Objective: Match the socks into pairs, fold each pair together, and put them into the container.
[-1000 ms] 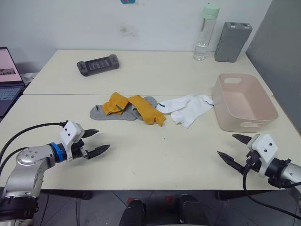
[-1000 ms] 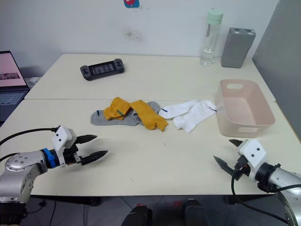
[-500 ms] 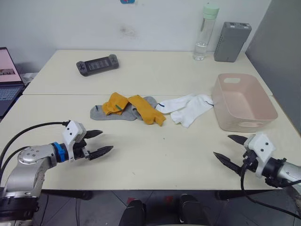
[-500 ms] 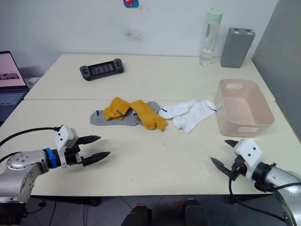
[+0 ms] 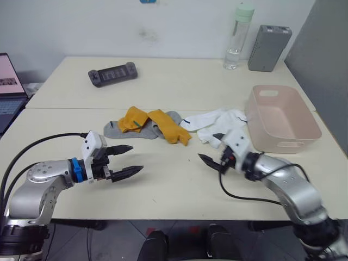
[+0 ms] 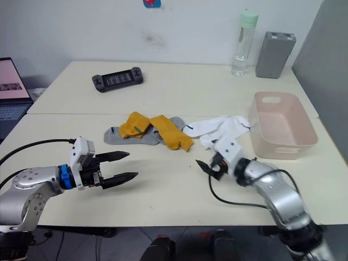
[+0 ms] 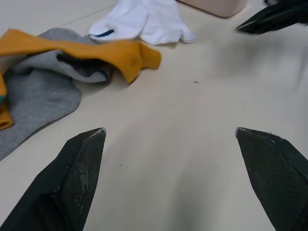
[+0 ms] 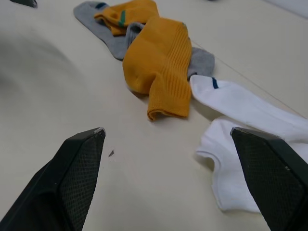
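Several socks lie in a loose row mid-table. Two mustard-orange socks overlap grey socks, and white socks with dark trim lie to their right. The pale pink container stands empty at the right, touching the white socks. My left gripper hovers open and empty over the table, nearer me than the grey socks. My right gripper is open and empty just in front of the white socks. The right wrist view looks onto an orange sock and a white sock. The left wrist view looks onto the grey sock.
A black handheld console lies at the back left. A water bottle and a grey box stand at the back right. A laptop sits off the left edge. A seam crosses the tabletop behind the socks.
My right gripper has swung from the front right edge of the table leftward and forward to just in front of the white socks. My left gripper has edged slightly right.
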